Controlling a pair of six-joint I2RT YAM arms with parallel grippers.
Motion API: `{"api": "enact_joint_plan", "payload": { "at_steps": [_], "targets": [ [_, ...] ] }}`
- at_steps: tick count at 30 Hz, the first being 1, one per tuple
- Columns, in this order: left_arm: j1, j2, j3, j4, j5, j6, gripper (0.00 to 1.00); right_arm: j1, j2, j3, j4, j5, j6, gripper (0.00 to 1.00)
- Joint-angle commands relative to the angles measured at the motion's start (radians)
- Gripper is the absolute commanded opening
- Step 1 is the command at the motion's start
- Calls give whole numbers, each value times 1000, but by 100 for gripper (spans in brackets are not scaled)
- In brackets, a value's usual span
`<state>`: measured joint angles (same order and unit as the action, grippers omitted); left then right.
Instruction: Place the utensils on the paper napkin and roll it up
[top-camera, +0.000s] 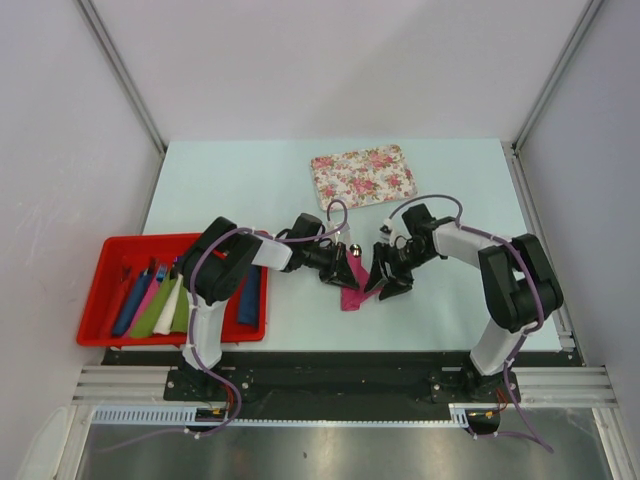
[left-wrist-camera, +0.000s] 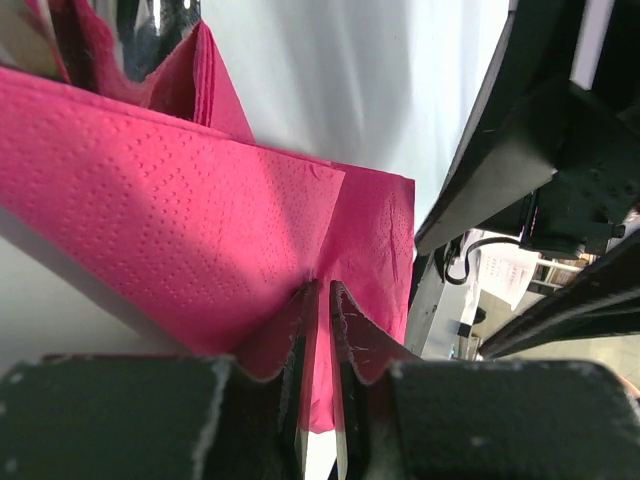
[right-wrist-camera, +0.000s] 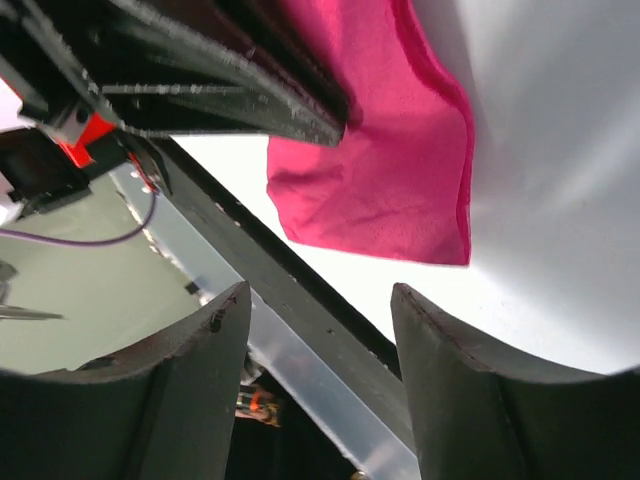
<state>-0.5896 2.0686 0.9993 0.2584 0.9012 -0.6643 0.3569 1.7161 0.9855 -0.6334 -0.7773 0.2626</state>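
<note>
The magenta-pink paper napkin (top-camera: 351, 296) lies folded on the table between my two grippers. My left gripper (top-camera: 336, 266) is shut on a raised fold of it; in the left wrist view the jaws (left-wrist-camera: 322, 292) pinch the pink paper (left-wrist-camera: 170, 220). A shiny metal utensil (left-wrist-camera: 150, 35) sits wrapped in the napkin's far end, and its tip shows from above (top-camera: 355, 251). The other utensils are hidden. My right gripper (top-camera: 386, 278) is open and empty just right of the napkin; its wrist view (right-wrist-camera: 318, 300) shows the napkin's near edge (right-wrist-camera: 395, 160) ahead of it.
A floral mat (top-camera: 362, 175) lies behind the grippers. A red tray (top-camera: 120, 243) at the left holds several blue, green, pink and white rolls. The table's front edge and black rail (right-wrist-camera: 300, 300) are close below the right gripper.
</note>
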Motion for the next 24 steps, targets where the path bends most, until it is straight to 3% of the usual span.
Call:
{"api": "enact_joint_plan", "payload": {
  "at_steps": [1,4,5,7,10,13,16,24],
  "targets": [
    [11,35,4,-47,-96,43,17,-3,57,-11,90,-51,87,60],
    [11,35,5,-47,-94,46,17,-15,111,-4,116,-88,110,51],
    [10,33,5,-48,-96,46,17,-24,128,-2,120,-94,121,43],
    [11,30,5,-48,-97,51,17,-51,164,-1,120,-111,127,35],
    [11,30,4,-45,-97,51,17,-82,186,-2,109,-117,127,35],
    [11,30,5,-45,-100,48,17,-91,185,-2,110,-114,125,24],
    [11,30,5,-50,-104,52,17,-99,177,-8,113,-87,116,2],
    [11,38,5,-67,-108,65,14,-111,177,7,67,122,40,0]
  ]
}}
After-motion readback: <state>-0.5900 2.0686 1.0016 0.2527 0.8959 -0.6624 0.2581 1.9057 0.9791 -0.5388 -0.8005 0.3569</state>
